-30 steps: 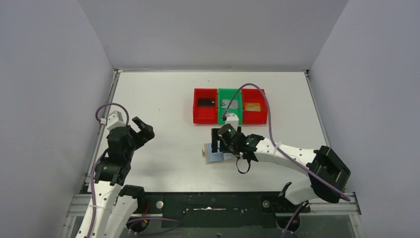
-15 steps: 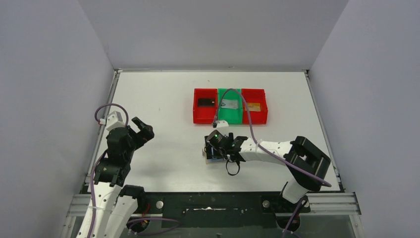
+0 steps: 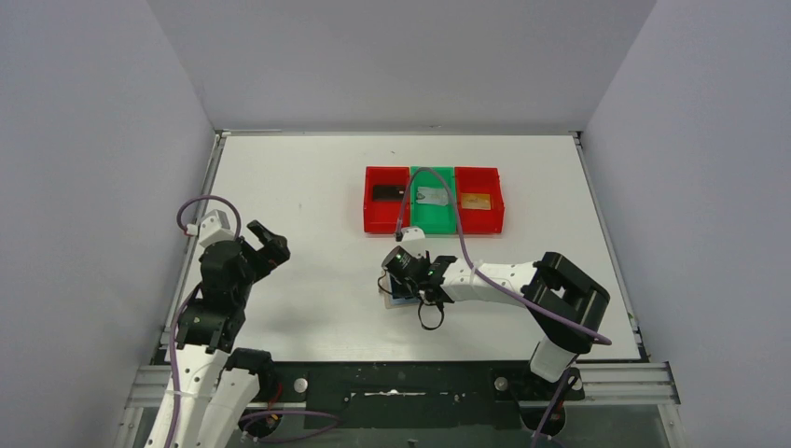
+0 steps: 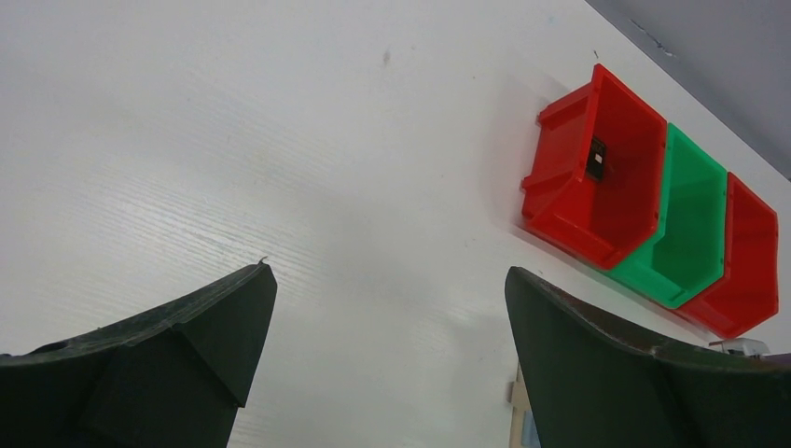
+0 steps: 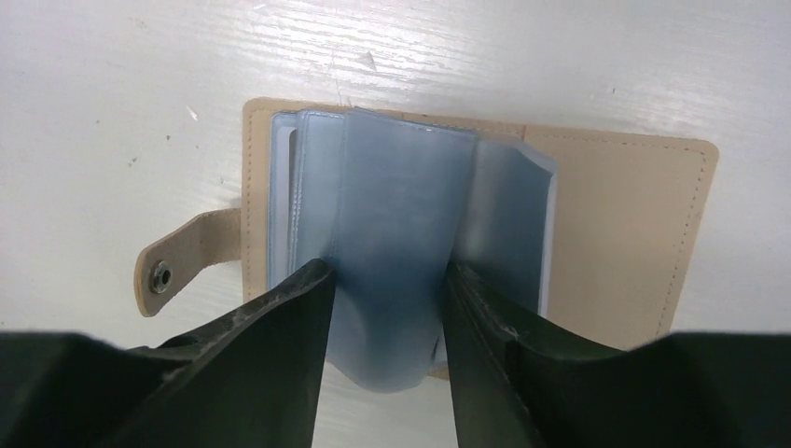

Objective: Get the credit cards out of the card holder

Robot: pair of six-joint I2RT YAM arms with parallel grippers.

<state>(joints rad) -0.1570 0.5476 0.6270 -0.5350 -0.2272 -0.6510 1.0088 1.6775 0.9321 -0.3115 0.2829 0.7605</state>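
Note:
The tan card holder [image 5: 616,233] lies open on the table, its closure tab [image 5: 177,266] pointing left and its pale blue sleeves fanned out. My right gripper [image 5: 387,280] is down on it, its jaws closed on one bowed blue sleeve [image 5: 396,205]. From above the gripper [image 3: 403,280] covers most of the holder [image 3: 386,286]. The pale edge of a card shows in the sleeves at the left. A black card [image 3: 388,192], a silver-grey card [image 3: 431,196] and a gold-orange card [image 3: 476,201] lie in the bins. My left gripper [image 3: 266,245] is open and empty, far left.
Three joined bins stand behind the holder: red [image 3: 386,213], green [image 3: 432,215], red [image 3: 479,217]. The left wrist view shows them [image 4: 597,187] at upper right and a sliver of the holder [image 4: 519,415]. The right arm's purple cable [image 3: 410,187] arches over the bins.
My right gripper has moved left and down onto the open card holder, and its arm has folded in. The left arm has not moved.

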